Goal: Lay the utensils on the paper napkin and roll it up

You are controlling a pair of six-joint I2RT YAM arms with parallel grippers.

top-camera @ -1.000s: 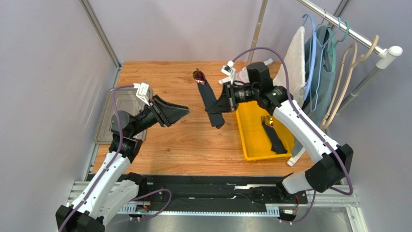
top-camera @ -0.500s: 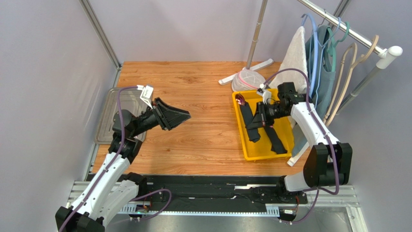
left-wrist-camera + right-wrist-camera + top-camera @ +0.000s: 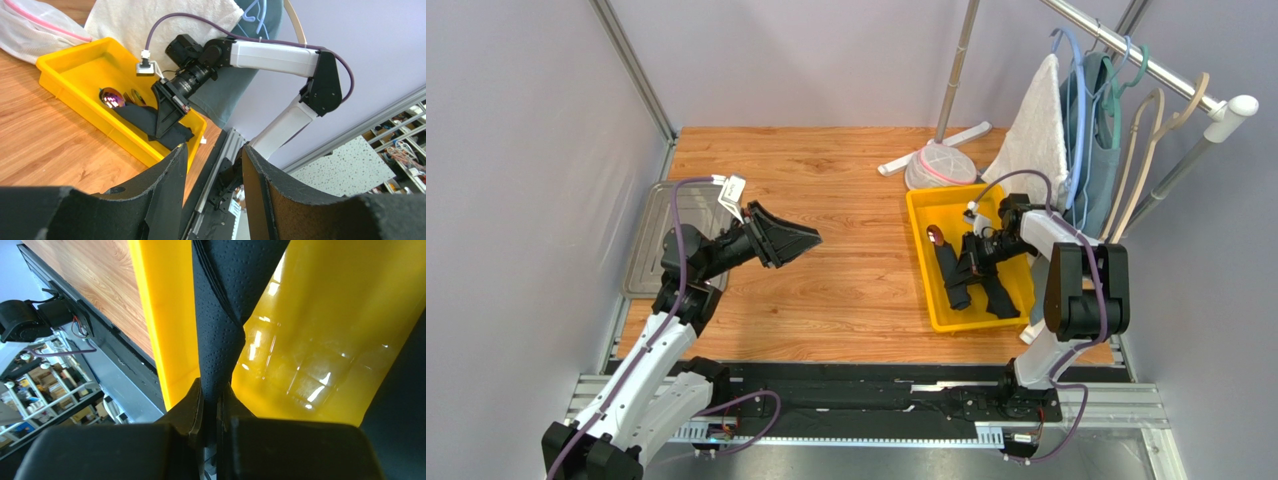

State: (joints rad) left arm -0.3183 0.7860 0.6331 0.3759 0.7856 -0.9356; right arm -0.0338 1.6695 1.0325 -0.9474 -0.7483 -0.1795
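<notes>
Where the right claw (image 3: 215,395) is shut tight, item one is recorded: the paper napkin (image 3: 220,315), matte black, finely dimpled, wound into a narrow roll and pinched at one end between both fingers. The roll is located inside the yellow tray (image 3: 946,205) at the right side of the counter (image 3: 826,300), laid lengthwise close to the tray's left wall. An iridescent purple spoon head (image 3: 936,237) is seen protruding from the roll's far end. Its handle is hidden within the paper. In the left wrist view a gold-tinted head (image 3: 135,96) is glimpsed just beside the purple one. Which bundle it belongs to cannot be told.

Item two: a second black bundle (image 3: 999,297), lying in the same tray just to the right of the held roll, near the front corner.

Item three: the left claw (image 3: 811,238), held above bare counter well left of the tray, fingers parted about halfway, nothing gripped between them.

Surroundings are listed as follows. A white mesh bag (image 3: 934,168) with pink trim is set just behind the tray. A white towel (image 3: 1038,135) is hung beside coloured hangers (image 3: 1076,100) on a rail (image 3: 1146,60) at the right. A grey metal tray (image 3: 641,265) is placed at the counter's left edge.

Obstructions: the roll is hemmed in by the tray's raised walls and the second bundle, and the tray's right side is overhung by the folded right arm.
</notes>
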